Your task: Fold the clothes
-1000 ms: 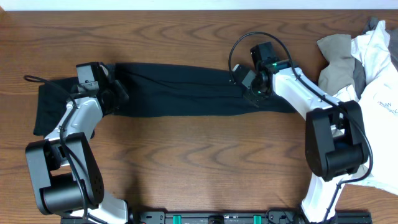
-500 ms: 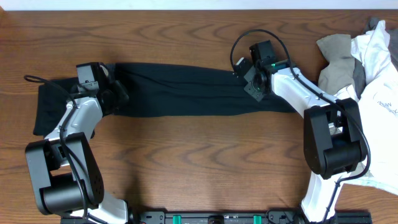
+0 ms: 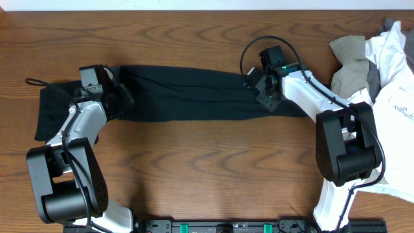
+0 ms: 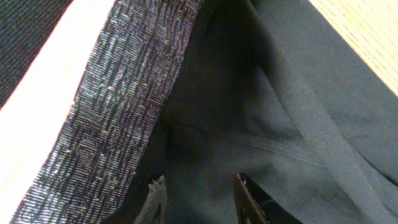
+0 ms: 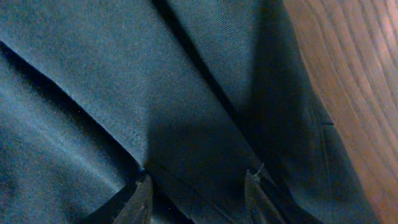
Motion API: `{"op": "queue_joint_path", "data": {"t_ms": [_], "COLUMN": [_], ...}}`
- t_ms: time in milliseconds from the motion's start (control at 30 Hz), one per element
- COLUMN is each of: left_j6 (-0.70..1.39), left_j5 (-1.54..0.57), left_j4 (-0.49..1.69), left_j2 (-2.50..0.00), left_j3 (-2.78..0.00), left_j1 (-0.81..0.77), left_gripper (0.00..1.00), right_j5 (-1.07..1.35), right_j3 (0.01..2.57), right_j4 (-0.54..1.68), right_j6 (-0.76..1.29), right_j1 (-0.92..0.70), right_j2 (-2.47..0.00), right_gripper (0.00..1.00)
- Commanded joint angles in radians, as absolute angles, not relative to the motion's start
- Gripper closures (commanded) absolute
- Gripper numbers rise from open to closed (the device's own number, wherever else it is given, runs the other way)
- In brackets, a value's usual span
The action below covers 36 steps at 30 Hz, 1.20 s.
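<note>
Stretching sideways: dark trousers (image 3: 187, 94), near edge beside open table (image 3: 207, 168).

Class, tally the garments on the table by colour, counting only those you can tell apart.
Dark trousers: 1
Khaki garment: 1
White garment: 1
Total: 3
A grey strip in the pile may belong to one of these; cannot tell.
</note>
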<state>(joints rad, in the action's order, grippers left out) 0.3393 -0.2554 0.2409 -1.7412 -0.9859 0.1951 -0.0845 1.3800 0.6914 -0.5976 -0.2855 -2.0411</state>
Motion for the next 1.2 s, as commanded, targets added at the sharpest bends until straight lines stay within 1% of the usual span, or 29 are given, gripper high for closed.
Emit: {"op": "queue_joint_path", "data": {"t_ms": [0,67,100,133,200,267,300,533,733,767,800,867,900,967,1000,1033,1100,1167], "left_j6": [0.329,0.329,0.329,0.329,0.329,0.329,0.329,0.329,0.329,0.329,0.329,0.329,0.329,0.329,0.329,0.329,0.329,0.329], "left_j5": [-0.250,-0.250,-0.250,-0.250,-0.250,-0.250,-0.250,-0.250,-0.250,-0.250,-0.250,-0.250,-0.250,-0.250,-0.250,-0.250,-0.250,-0.250], "left_j4": [0.247,0.247,0.247,0.247,0.247,0.247,0.247,0.247,0.247,0.247,0.247,0.247,0.247,0.251,0.254,0.258,0.262,0.262], "left_j2": [-1.740,-1.740,-1.740,-1.740,-1.740,-1.740,-1.740,-1.740,-1.740,-1.740,-1.740,-1.740,-1.740,-1.740,-1.740,-1.740,-1.740,-1.740], "left_j3": [-0.999,-0.999,-0.999,-0.999,-0.999,-0.999,-0.999,-0.999,-0.999,-0.999,-0.999,-0.999,-0.999,-0.999,-0.999,-0.999,-0.999,-0.999], "left_j1": [0.195,0.195,0.195,0.195,0.195,0.195,0.195,0.195,0.195,0.195,0.195,0.195,0.195,0.195,0.195,0.195,0.195,0.195], "left_gripper": [0.62,0.62,0.62,0.62,0.62,0.62,0.62,0.62,0.62,0.62,0.62,0.62,0.62,0.62,0.62,0.62,0.62,0.62], "right_j5": [-0.101,-0.102,-0.102,-0.102,-0.105,-0.106,-0.107,-0.173,-0.235,-0.236,-0.236,-0.237,-0.237,-0.237,-0.237,-0.236,-0.236,-0.241], "right_j3": [1.394,1.394,1.394,1.394,1.394,1.394,1.394,1.394,1.394,1.394,1.394,1.394,1.394,1.394,1.394,1.394,1.394,1.394], "right_j4": [0.699,0.699,0.699,0.698,0.696,0.694,0.691,0.614,0.442,0.421,0.402,0.366,0.355,0.352,0.358,0.372,0.406,0.444], "right_j6": [-0.654,-0.658,-0.662,-0.664,-0.664,-0.664,-0.663,-0.564,-0.413,-0.398,-0.387,-0.339,-0.308,-0.252,-0.234,-0.221,-0.216,-0.216], "right_j1": [-0.295,-0.295,-0.295,-0.295,-0.295,-0.295,-0.295,-0.294,-0.270,-0.265,-0.260,-0.248,-0.242,-0.229,-0.224,-0.220,-0.215,-0.214], "right_j2": [-2.046,-2.046,-2.046,-2.046,-2.046,-2.046,-2.046,-2.041,-2.033,-2.033,-2.033,-2.033,-2.033,-2.033,-2.033,-2.033,-2.033,-2.030], "right_gripper": [0.58,0.63,0.67,0.74,0.85,0.95,0.98,0.99,0.99,0.98,0.92,0.88,0.85,0.81,0.75,0.73,0.73,0.76]}}
